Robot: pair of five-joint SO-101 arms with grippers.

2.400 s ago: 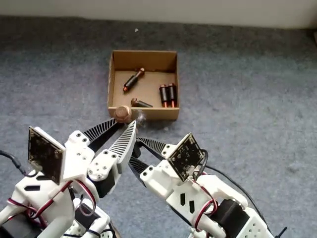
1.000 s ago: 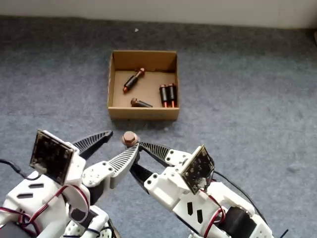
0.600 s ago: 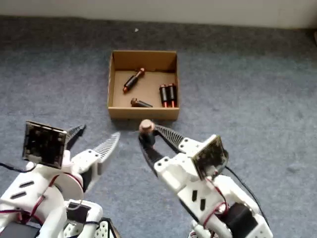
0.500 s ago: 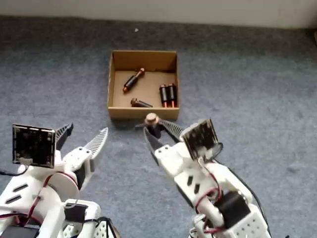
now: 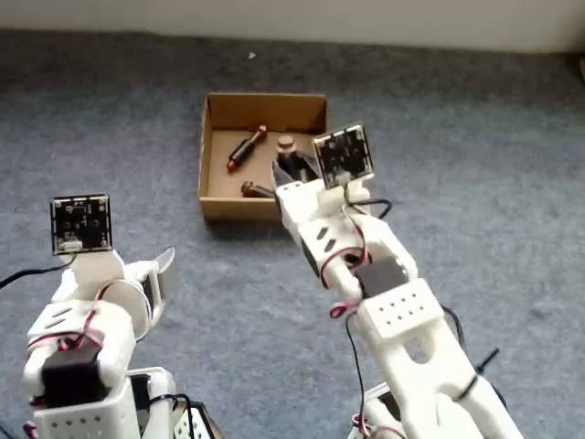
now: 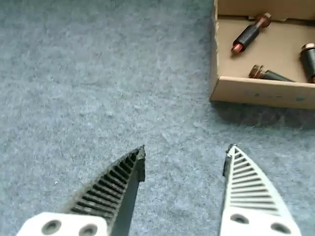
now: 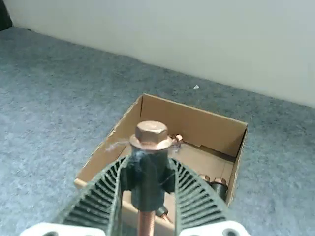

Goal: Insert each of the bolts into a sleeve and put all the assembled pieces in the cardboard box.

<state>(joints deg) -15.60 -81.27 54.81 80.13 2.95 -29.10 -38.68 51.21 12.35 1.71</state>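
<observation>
One grey carpet [image 5: 475, 137] carries the box [image 5: 236, 208]. The left gripper [image 6: 186, 147] is opened wide above the carpet, near the box's front wall; the right gripper [image 7: 146, 172] is above the box and grips a sleeve [image 7: 146, 189] with its bolt [image 7: 150, 136] standing upright. More assembled pieces [image 5: 247, 146] lie on the box floor.

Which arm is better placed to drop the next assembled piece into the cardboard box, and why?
Right. Its jaws hold a sleeved bolt over the cardboard box; the left jaws stand open and empty above carpet, short of the box.
</observation>
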